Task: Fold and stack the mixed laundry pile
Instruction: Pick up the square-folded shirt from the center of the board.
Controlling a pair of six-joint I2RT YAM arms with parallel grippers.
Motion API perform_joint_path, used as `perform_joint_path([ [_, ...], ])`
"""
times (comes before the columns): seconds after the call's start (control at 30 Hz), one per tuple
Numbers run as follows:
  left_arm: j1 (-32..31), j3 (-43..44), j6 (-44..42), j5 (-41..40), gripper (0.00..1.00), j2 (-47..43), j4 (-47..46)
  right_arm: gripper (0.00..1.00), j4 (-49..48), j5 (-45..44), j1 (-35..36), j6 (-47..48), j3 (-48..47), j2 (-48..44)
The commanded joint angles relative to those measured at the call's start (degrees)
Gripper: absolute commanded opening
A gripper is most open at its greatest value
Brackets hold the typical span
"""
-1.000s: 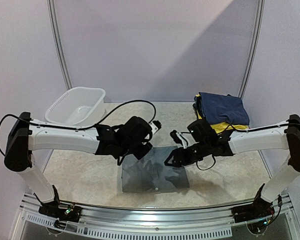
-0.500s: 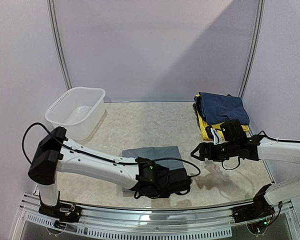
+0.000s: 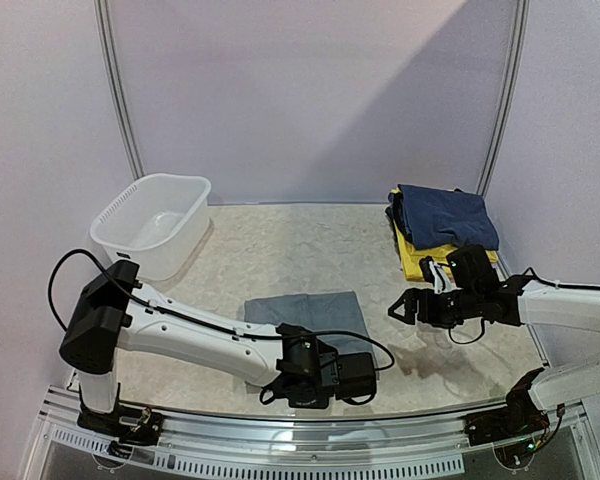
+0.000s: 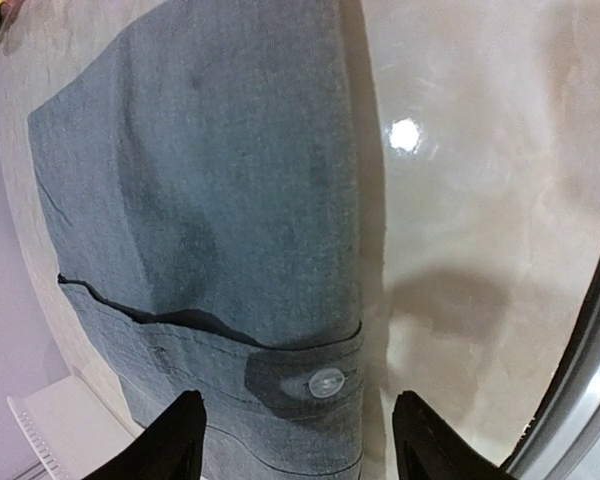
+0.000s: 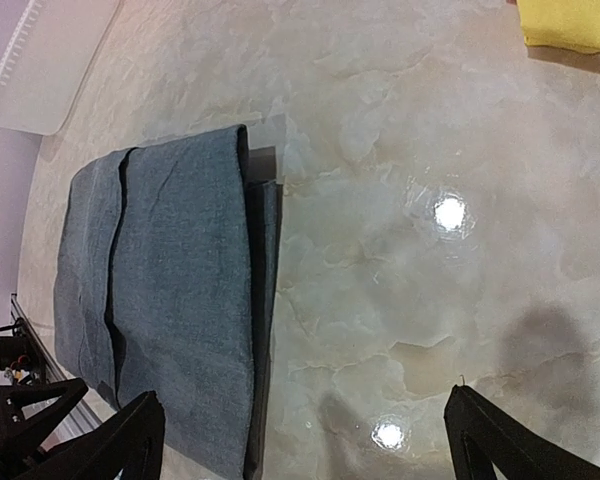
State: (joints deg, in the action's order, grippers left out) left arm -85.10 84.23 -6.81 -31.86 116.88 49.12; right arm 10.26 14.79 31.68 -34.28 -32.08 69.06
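Both open, empty: my left end effector (image 4: 298, 425) above the folded grey shirt's near edge, right end effector (image 3: 398, 306) over bare beige surface (image 3: 280, 245) alongside; shirt lies near-to-far.

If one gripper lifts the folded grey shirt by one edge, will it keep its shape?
Probably not: the grey shirt is soft cloth in loose layers, so it would likely droop and unfold. On the glossy table, it may slide when pushed.

Open tabletop (image 3: 280, 250) separates white basin (image 3: 150, 215), grey shirt (image 3: 310, 312) and stacked clothes (image 3: 442, 218).
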Motion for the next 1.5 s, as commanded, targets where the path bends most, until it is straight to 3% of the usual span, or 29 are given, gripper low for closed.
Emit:
perform_joint_path([
  [0.0, -0.56, -0.99, 0.26, -0.33, 0.65, 1.06, -2.43, 0.99, -0.93, 0.14, -0.46, -0.69, 1.39, 0.20],
  [0.4, 1.48, -1.91, 0.56, -1.34, 0.60, 5.25, -3.79, 0.99, -1.31, 0.40, -0.40, -1.37, 1.92, 0.41],
  [0.67, 2.82, -5.54, -1.74, -1.23, 0.30, 5.05, -10.37, 0.99, -4.15, 3.29, -0.49, -1.98, 1.49, 3.26],
  [0.8, 4.07, -8.02, -1.87, -1.57, 0.00, 3.04, -14.40, 0.99, -8.10, 8.19, -0.54, -2.69, 1.61, 5.52],
  [1.03, 4.88, -17.51, -1.41, 0.15, 0.00, -7.06, -23.18, 0.99, -19.68, 18.65, -0.49, -6.25, 1.69, 14.63],
  [1.27, 5.69, -20.35, -0.53, 0.38, 0.00, -8.92, -25.59, 0.99, -33.59, 26.11, -0.33, -12.63, 0.94, 25.97],
  [1.47, 5.74, -21.98, -0.40, 0.28, 0.00, -11.19, -27.44, 0.99, -37.97, 27.78, 0.76, -15.70, -0.96, 32.86],
])
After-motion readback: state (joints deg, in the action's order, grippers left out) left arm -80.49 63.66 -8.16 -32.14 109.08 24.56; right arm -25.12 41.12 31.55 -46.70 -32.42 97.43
